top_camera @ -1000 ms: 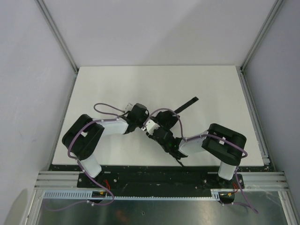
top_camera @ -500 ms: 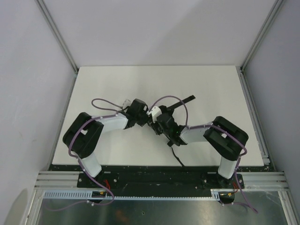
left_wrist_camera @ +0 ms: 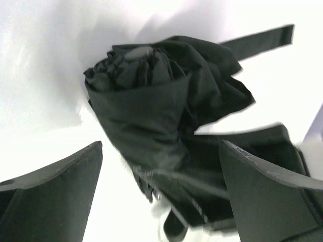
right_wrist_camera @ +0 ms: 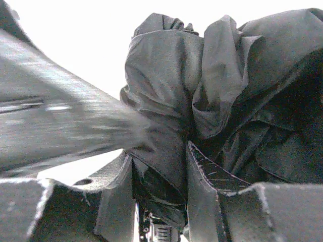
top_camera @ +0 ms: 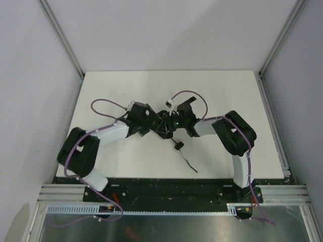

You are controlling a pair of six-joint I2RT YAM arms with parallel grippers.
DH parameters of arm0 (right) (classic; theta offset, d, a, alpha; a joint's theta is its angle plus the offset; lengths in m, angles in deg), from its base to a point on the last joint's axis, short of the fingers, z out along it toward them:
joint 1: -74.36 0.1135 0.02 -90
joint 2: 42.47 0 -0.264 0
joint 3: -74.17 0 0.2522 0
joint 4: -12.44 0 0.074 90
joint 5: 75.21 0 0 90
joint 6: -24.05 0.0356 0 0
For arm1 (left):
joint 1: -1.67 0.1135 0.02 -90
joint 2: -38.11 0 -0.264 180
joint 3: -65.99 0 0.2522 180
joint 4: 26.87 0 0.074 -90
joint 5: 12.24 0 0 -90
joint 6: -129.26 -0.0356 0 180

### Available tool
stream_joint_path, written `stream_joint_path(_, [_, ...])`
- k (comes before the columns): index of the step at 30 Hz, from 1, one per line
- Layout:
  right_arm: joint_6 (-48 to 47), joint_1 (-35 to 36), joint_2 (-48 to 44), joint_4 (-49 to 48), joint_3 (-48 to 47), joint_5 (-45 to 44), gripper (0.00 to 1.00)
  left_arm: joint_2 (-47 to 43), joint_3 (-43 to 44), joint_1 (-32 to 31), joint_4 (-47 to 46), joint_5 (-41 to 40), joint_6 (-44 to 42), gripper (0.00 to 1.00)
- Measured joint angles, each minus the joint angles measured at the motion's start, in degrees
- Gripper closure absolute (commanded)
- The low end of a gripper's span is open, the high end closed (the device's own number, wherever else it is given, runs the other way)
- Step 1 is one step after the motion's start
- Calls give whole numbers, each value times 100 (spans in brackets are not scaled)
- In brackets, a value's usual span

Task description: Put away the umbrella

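The umbrella (left_wrist_camera: pixel 151 101) is a crumpled bundle of matte black fabric, its flat closure strap (left_wrist_camera: pixel 262 39) sticking out to the upper right. In the top view the umbrella (top_camera: pixel 164 127) sits mid-table between both wrists, and a thin black strap (top_camera: pixel 187 160) trails toward the near edge. My left gripper (left_wrist_camera: pixel 160 146) is open, its fingers (left_wrist_camera: pixel 65 176) wide on either side of the bundle and apart from it. My right gripper (right_wrist_camera: pixel 159 176) is shut on a fold of the umbrella fabric (right_wrist_camera: pixel 166 101). From above, the left gripper (top_camera: pixel 154 123) and right gripper (top_camera: pixel 171 122) face each other closely.
The white table (top_camera: pixel 111 91) is walled by pale panels on three sides, with metal rails (top_camera: pixel 272 116) along the edges. Purple cables (top_camera: pixel 103 103) loop above both forearms. Both arm bases (top_camera: pixel 96 179) stand at the near edge.
My left gripper has opened and let go of the umbrella. Both wrists moved away from the bases toward mid-table. The right gripper closed tighter on the fabric, and the thin strap now trails free.
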Motion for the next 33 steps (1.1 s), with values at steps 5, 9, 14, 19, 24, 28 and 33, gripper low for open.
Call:
stream_joint_path(5, [852, -343, 323, -205, -140, 826, 100, -1045, -507, 280, 37, 267, -125, 1])
stream_joint_path(9, [1569, -516, 525, -520, -140, 1298, 100, -1541, -927, 566, -7, 483, 35, 1])
stream_joint_path(14, [2448, -588, 706, -874, -81, 1764, 100, -1399, -1222, 667, -284, 820, 407, 1])
stream_joint_path(19, [3171, -623, 848, -1231, -11, 2017, 100, -616, -1147, 667, -791, 1106, 752, 1])
stream_joint_path(24, [3495, -649, 887, -1360, 13, 2076, 100, -247, -1027, 636, -970, 1106, 940, 0])
stream_joint_path(28, [3593, -649, 890, -1392, 37, 2131, 100, 81, -793, 549, -1147, 1091, 992, 3])
stream_joint_path(33, [3709, -684, 901, -1475, 57, 2138, 100, 365, -595, 385, -1248, 925, 992, 30])
